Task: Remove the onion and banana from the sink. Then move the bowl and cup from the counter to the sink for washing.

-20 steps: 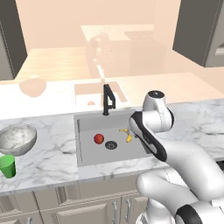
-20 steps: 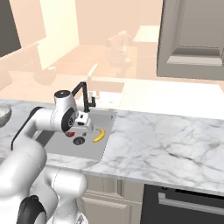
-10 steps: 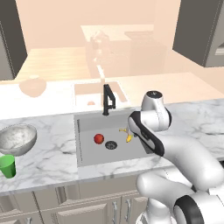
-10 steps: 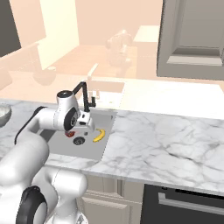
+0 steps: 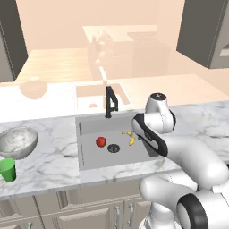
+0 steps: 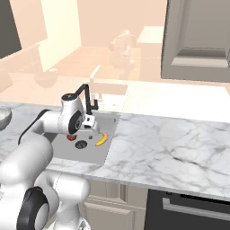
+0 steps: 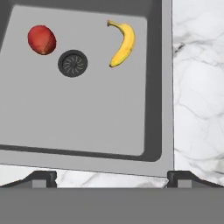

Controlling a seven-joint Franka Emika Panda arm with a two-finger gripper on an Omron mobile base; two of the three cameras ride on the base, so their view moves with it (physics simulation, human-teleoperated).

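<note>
My gripper (image 7: 111,179) hangs open and empty above the grey sink (image 7: 78,113), its two dark fingertips (image 7: 43,178) standing wide apart over the basin's edge. The red onion (image 7: 42,39) lies on the basin floor beside the round drain (image 7: 72,63). On the drain's other side lies the yellow banana (image 7: 122,43), close to the wall by the marble counter (image 7: 197,87). From the left base the onion (image 5: 101,142) and banana (image 5: 130,137) show in the sink (image 5: 89,159). The speckled bowl (image 5: 17,142) and green cup (image 5: 7,169) stand on the counter far left. The gripper (image 6: 90,129) hovers over the sink.
A black faucet (image 5: 109,102) rises at the back rim of the sink. My own white arm (image 5: 152,134) arches over the sink's right rim. Broad marble counter (image 6: 170,148) stretches to the right of the basin. Beige cabinets (image 5: 67,205) run below.
The arm has edged a little further over the sink. The gripper has stayed open. Onion, banana, bowl and cup lie where they were.
</note>
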